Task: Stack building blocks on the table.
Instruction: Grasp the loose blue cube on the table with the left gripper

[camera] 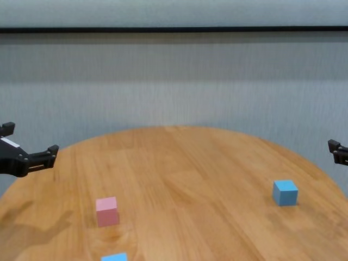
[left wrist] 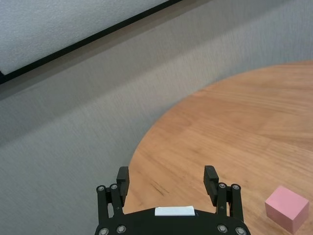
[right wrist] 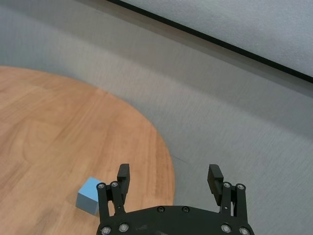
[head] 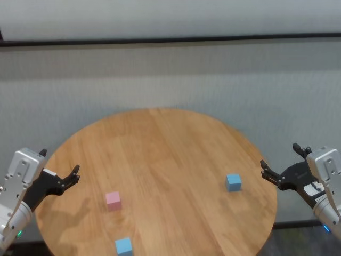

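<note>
The round wooden table (head: 160,144) holds three cubes, all apart from each other. The pink block (head: 113,200) sits left of centre and also shows in the left wrist view (left wrist: 287,208). One light blue block (head: 233,182) sits at the right and also shows in the right wrist view (right wrist: 89,201). The other light blue block (head: 123,246) lies at the near edge. My left gripper (head: 59,161) is open and empty above the table's left edge. My right gripper (head: 279,154) is open and empty, just off the right edge.
A grey wall with a dark horizontal strip (head: 170,40) stands behind the table. Bare wood (camera: 179,163) spans the table's middle and far half.
</note>
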You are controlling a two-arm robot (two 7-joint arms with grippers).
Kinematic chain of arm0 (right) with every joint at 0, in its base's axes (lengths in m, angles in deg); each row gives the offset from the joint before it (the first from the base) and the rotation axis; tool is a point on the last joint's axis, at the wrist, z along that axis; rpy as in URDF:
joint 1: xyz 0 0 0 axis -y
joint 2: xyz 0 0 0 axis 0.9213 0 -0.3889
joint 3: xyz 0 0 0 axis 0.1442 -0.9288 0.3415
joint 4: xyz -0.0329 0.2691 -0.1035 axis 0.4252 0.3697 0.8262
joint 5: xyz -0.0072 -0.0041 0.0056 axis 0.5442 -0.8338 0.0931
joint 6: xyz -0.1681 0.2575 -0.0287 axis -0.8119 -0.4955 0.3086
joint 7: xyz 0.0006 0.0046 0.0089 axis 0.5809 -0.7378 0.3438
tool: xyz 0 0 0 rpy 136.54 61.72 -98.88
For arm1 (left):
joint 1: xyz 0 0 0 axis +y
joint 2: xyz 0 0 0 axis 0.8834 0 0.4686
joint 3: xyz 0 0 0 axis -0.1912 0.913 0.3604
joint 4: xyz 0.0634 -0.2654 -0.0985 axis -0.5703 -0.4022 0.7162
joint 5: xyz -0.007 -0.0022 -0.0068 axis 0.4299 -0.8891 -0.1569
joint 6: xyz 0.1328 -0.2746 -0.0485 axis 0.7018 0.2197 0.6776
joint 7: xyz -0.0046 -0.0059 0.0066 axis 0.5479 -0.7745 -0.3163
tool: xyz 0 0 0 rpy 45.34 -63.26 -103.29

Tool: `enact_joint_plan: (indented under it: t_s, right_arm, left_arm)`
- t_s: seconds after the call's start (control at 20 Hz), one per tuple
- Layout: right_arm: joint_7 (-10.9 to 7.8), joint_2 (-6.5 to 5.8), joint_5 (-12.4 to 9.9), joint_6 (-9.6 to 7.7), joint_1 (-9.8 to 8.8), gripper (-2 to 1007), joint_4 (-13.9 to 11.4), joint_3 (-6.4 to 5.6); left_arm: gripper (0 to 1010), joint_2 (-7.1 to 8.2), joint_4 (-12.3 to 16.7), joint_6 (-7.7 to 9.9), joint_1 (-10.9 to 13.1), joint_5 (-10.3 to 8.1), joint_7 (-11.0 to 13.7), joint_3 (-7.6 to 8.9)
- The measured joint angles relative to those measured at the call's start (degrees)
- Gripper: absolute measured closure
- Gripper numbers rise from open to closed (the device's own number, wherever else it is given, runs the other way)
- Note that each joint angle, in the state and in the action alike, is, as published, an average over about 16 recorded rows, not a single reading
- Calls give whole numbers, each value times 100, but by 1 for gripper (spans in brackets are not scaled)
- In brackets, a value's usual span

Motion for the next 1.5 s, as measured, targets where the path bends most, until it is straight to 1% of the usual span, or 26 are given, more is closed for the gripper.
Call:
enact_joint_plan:
  t_s: [1.5]
  right_arm:
    - [0,0,0,0,0,2,0,0]
  left_arm:
    - [11,0,0,0,0,0,0,0]
